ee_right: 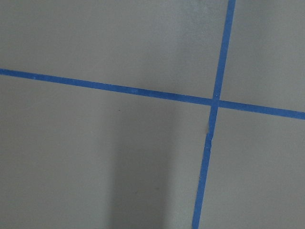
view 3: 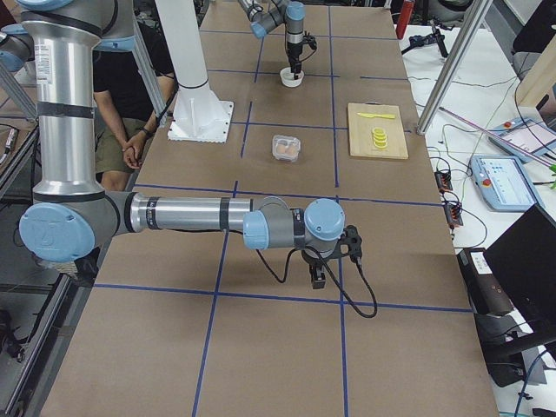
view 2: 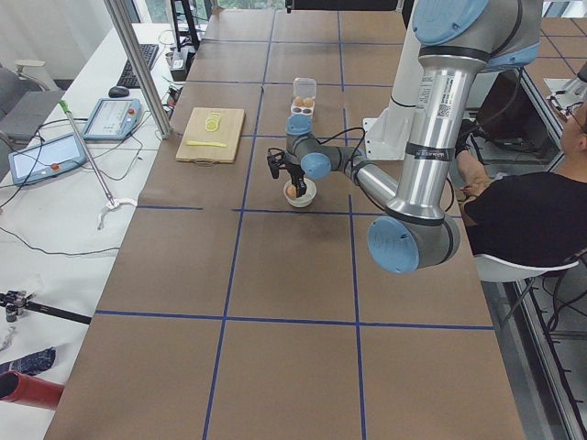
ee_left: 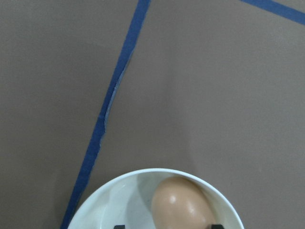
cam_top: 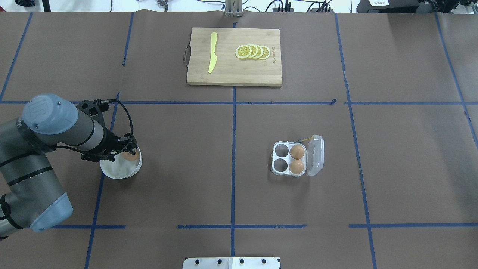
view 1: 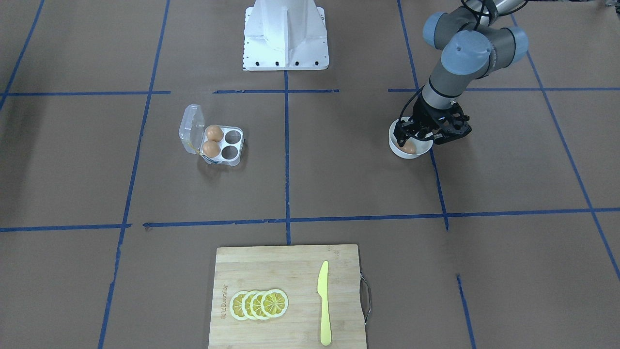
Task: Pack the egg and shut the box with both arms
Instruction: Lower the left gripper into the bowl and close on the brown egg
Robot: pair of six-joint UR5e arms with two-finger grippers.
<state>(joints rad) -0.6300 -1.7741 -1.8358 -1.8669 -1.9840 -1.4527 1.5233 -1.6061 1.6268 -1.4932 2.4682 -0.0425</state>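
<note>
An orange-brown egg [ee_left: 183, 205] lies in a round white bowl [cam_top: 115, 170] on the robot's left side. My left gripper [cam_top: 125, 151] is lowered into the bowl, open, with one fingertip on each side of the egg; only the tips show at the bottom edge of the left wrist view. The clear egg box [cam_top: 281, 157] sits open to the right of centre, lid [cam_top: 315, 155] folded back, with two eggs [cam_top: 297, 152] in the cups beside the lid and two cups empty. My right gripper [view 3: 318, 280] hangs over bare table, and it is open.
A bamboo cutting board [cam_top: 231, 71] with lemon slices [cam_top: 253, 52] and a yellow knife [cam_top: 213, 56] lies at the table's far side. The white pedestal [view 1: 286, 36] stands at the robot's side. Blue tape lines cross the brown table. A person sits beside the table in the side views.
</note>
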